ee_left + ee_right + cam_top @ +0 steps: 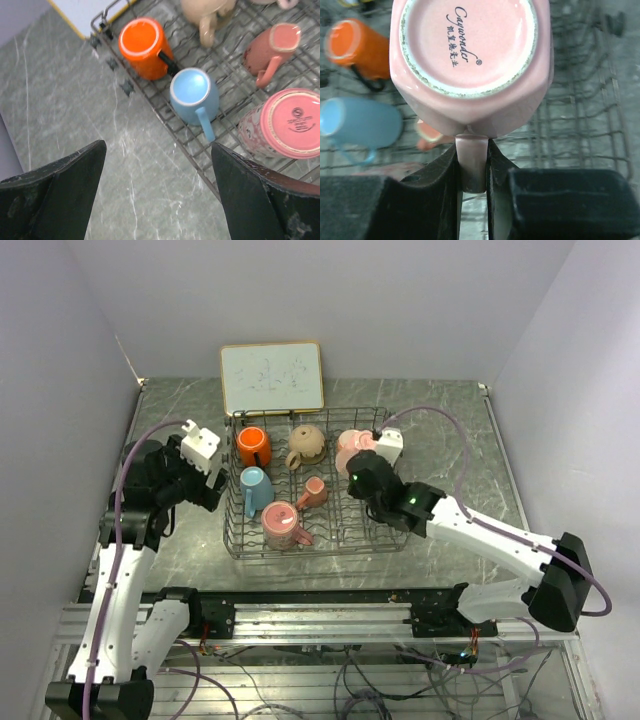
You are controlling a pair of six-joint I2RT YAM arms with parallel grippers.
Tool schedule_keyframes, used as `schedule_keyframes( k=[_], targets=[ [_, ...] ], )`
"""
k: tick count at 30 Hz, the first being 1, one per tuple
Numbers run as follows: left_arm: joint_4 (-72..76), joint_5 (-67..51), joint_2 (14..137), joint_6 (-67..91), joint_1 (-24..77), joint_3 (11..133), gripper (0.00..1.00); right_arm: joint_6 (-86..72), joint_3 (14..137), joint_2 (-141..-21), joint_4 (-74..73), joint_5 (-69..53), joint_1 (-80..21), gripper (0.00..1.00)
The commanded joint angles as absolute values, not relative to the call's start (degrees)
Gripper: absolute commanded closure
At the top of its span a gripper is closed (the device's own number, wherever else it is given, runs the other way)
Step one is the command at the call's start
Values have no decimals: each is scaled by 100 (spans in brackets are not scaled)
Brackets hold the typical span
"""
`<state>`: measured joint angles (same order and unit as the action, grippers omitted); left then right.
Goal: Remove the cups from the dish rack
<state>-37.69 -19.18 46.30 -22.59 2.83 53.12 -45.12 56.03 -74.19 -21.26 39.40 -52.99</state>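
The dish rack [310, 552] is a dark wire basket in the middle of the table. Inside lie an orange cup [252, 446], a tan cup [306, 444], a light blue cup [255, 488], a small salmon cup [313, 492] and a bigger pink cup [282, 525]. At the back right of the rack, my right gripper [356, 463] is shut on the handle [471, 165] of a pink cup [470, 50], whose printed base faces the wrist camera. My left gripper [157, 192] hangs open over bare table just left of the rack, nothing between its fingers [60, 195].
A wood-framed whiteboard [272, 377] leans behind the rack. Grey walls close in the table on the left, back and right. The rack's left rim [165, 117] runs close by the left gripper's right finger.
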Motion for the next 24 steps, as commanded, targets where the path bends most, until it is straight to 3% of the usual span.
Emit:
schedule_keyframes(
  k=[1,7,12,24],
  targets=[
    [-3358,-2896,4368,-2633,291,5297,3,-4111,6548,-7206,-2003,2944,-5216,100],
    [-3627,-3912,4137,-3384,292,5310,3,-4634,7229,-7259,-1777,-25,-4612,100],
    [-3416,-4072,3962,-3434,292,5324,3,-5516,7319,-7689,-942,-2468,-4247,100],
    [-2680,-4383,3700,-2892,291,5091,3,-8176,6324,-8176,2083,-3981,-4342,100]
  ],
)
